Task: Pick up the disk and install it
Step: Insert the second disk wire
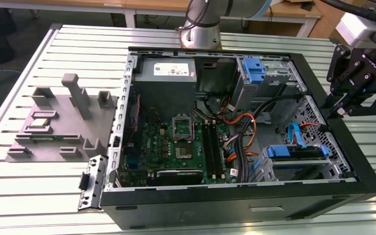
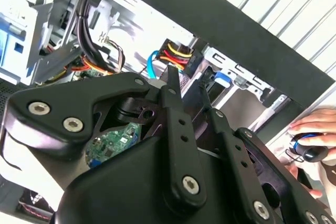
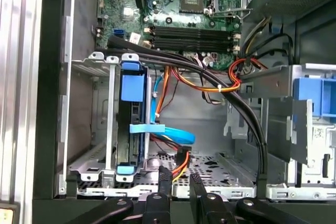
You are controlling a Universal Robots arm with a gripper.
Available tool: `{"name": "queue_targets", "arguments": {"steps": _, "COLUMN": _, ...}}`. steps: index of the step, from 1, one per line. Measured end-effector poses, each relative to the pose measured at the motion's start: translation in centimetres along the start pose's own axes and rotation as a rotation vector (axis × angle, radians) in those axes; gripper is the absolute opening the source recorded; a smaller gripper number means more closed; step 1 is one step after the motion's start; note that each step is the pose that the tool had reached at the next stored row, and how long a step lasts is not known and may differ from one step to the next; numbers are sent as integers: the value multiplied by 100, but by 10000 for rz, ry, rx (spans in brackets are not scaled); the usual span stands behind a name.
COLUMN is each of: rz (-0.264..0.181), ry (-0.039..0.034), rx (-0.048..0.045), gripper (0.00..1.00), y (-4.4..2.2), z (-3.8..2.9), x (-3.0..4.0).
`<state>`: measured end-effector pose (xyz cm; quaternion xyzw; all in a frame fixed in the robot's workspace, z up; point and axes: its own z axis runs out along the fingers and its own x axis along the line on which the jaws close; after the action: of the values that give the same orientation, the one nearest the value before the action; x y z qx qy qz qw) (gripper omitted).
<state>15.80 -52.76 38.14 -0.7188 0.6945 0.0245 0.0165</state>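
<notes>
Disk [image 3: 131,124] with its blue carrier sits on edge in the drive cage [image 3: 100,129] at the near right corner of the open PC case [image 1: 240,196], so it looks installed; gripper [image 1: 341,105] hangs empty just outside the case's right wall, fingers narrow, a little apart. Case lies on a slatted aluminium table [image 1: 18,196], grey parts fixture [image 1: 64,127] to its left, arm base [image 1: 199,29] and wooden benches beyond.
</notes>
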Motion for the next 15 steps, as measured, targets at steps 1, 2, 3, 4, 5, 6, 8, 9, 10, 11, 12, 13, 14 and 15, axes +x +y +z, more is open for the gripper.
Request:
{"name": "queue_targets", "arguments": {"steps": 1, "rz": 34, "ry": 0, "rx": 2, "gripper": 29, "y": -11, "z": 9, "x": 1}}
{"name": "queue_targets", "arguments": {"steps": 2, "rz": 65, "ry": -1, "rx": 4, "gripper": 29, "y": -22, "z": 19, "x": 2}}
{"name": "queue_targets", "arguments": {"steps": 3, "rz": 94, "ry": -1, "rx": 5, "gripper": 29, "y": -32, "z": 29, "x": 3}}
{"name": "queue_targets", "arguments": {"steps": 4, "rz": 123, "ry": -2, "rx": 7, "gripper": 29, "y": -41, "z": 41, "x": 4}}
{"name": "queue_targets", "arguments": {"steps": 5, "rz": 144, "ry": -2, "rx": 8, "gripper": 29, "y": -48, "z": 52, "x": 4}}
{"name": "queue_targets", "arguments": {"steps": 6, "rz": 157, "ry": -1, "rx": 9, "gripper": 29, "y": -55, "z": 61, "x": 5}}
{"name": "queue_targets", "arguments": {"steps": 8, "rz": 179, "ry": -3, "rx": 10, "gripper": 29, "y": -69, "z": 80, "x": 7}}
{"name": "queue_targets", "arguments": {"steps": 9, "rz": 361, "ry": 5, "rx": 27, "gripper": 29, "y": -176, "z": 175, "x": 15}}
{"name": "queue_targets", "arguments": {"steps": 10, "rz": 366, "ry": -19, "rx": 26, "gripper": 29, "y": -175, "z": 155, "x": 13}}
{"name": "queue_targets", "arguments": {"steps": 11, "rz": 412, "ry": -16, "rx": 29, "gripper": 29, "y": -175, "z": 110, "x": 11}}
{"name": "queue_targets", "arguments": {"steps": 12, "rz": 482, "ry": -25, "rx": 33, "gripper": 29, "y": -175, "z": 68, "x": 9}}
{"name": "queue_targets", "arguments": {"steps": 13, "rz": 532, "ry": -21, "rx": 36, "gripper": 29, "y": -175, "z": 18, "x": 5}}
{"name": "queue_targets", "arguments": {"steps": 14, "rz": 570, "ry": -23, "rx": 38, "gripper": 29, "y": -174, "z": -27, "x": 3}}
{"name": "queue_targets", "arguments": {"steps": 15, "rz": 591, "ry": -24, "rx": 39, "gripper": 29, "y": -174, "z": -71, "x": 0}}
